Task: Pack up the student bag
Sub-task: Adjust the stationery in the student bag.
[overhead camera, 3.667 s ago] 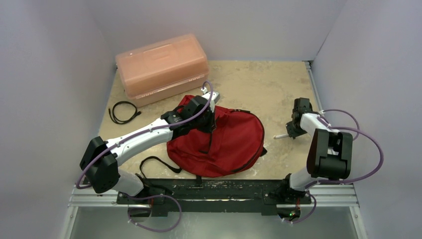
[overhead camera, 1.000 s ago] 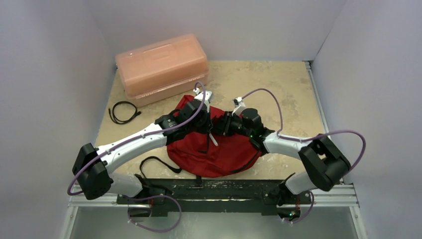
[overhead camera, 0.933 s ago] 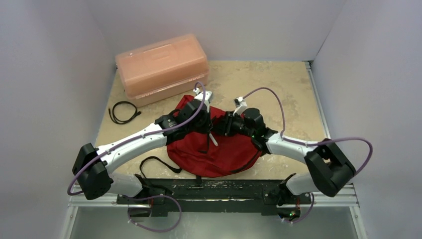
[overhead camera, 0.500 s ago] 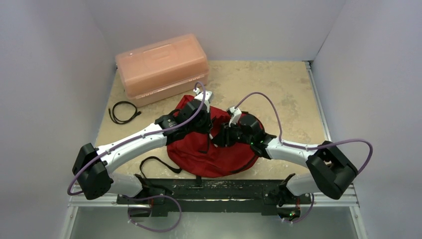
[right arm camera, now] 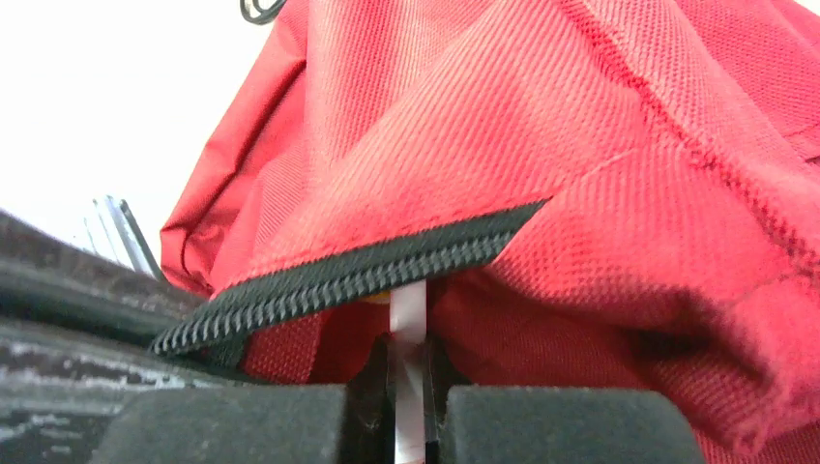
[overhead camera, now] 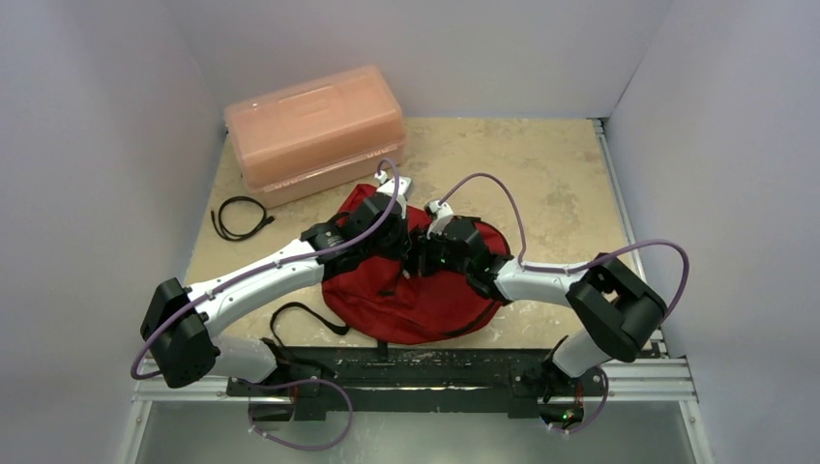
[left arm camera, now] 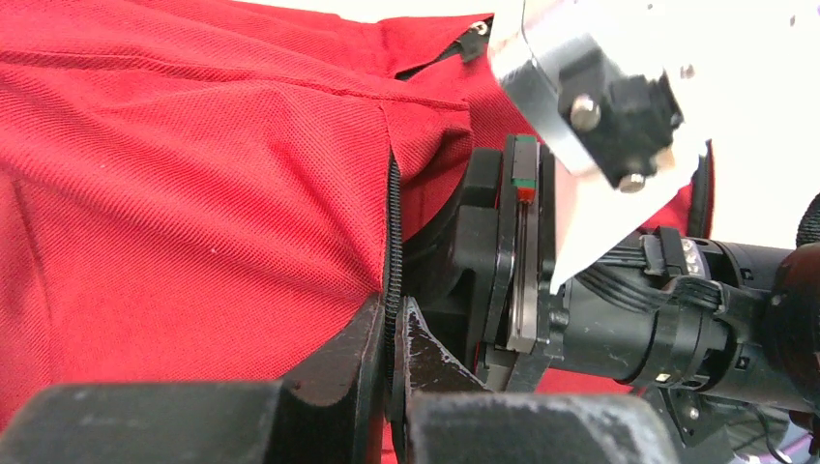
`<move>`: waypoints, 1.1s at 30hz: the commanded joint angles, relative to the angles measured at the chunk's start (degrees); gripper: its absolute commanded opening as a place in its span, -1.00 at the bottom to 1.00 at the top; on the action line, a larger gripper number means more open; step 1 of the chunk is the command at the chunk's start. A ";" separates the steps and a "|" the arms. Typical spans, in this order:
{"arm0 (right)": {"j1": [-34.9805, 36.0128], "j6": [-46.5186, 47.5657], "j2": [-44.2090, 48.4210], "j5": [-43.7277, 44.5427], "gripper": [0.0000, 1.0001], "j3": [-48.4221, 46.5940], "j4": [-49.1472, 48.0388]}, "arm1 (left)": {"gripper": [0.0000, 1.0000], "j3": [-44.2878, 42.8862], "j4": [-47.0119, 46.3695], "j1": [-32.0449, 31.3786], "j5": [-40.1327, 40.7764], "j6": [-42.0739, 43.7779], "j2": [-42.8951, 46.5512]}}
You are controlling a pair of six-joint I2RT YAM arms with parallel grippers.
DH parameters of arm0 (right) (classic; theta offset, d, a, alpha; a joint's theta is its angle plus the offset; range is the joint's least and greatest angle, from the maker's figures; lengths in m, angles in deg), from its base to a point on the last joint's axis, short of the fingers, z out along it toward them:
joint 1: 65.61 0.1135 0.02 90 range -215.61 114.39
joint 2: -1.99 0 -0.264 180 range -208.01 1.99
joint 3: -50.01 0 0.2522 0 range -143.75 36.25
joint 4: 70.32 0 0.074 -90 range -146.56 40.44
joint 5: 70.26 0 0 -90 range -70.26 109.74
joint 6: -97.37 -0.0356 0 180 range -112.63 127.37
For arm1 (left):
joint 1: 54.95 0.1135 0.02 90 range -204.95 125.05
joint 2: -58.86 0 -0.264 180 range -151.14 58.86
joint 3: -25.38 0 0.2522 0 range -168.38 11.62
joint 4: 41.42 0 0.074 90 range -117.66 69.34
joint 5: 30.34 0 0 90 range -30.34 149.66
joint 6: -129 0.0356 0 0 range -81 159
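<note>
The dark red student bag (overhead camera: 425, 290) lies on the table in front of the arm bases. My left gripper (overhead camera: 401, 253) is shut on the bag's black zipper edge (left arm camera: 392, 222) and holds that edge up, its fingertips (left arm camera: 392, 319) pinching the zipper tape. My right gripper (overhead camera: 423, 259) sits right against it at the opening. In the right wrist view it (right arm camera: 408, 362) is shut on a thin white pen (right arm camera: 408, 314). The pen's far end runs under the zipper edge (right arm camera: 338, 275) into the red fabric (right arm camera: 580, 145) and is hidden there.
A translucent orange-pink plastic box (overhead camera: 314, 130) stands at the back left, close behind the bag. A coiled black cable (overhead camera: 240, 217) lies left of the bag. A black bag strap (overhead camera: 305, 319) trails toward the left arm's base. White walls enclose the table.
My right gripper has moved left across the bag to the opening beside the left gripper. Only a small white tip of the pen still shows in the top view. The left arm has held still.
</note>
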 commanded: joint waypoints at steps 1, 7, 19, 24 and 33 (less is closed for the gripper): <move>0.16 -9.60 -1.64 -5.05 -1.00 -5.59 -2.75 | -1.00 -1.80 -0.29 -0.61 -1.33 -0.76 1.69; -5.07 -19.01 1.76 -10.89 -1.00 -3.12 -3.23 | -1.00 -1.87 0.63 -0.61 -0.61 -0.19 3.15; -4.30 -20.58 -11.11 -11.54 -0.76 -4.44 -18.18 | -1.00 -1.87 3.35 -0.52 3.08 3.36 3.82; -4.35 -16.69 -7.77 -11.88 -0.57 -3.38 -11.27 | -1.00 -2.02 2.60 -0.47 1.65 3.23 2.89; -5.93 -11.88 -1.07 -12.46 -0.34 -1.15 -1.44 | -1.00 -1.68 0.90 -0.26 1.03 3.17 2.92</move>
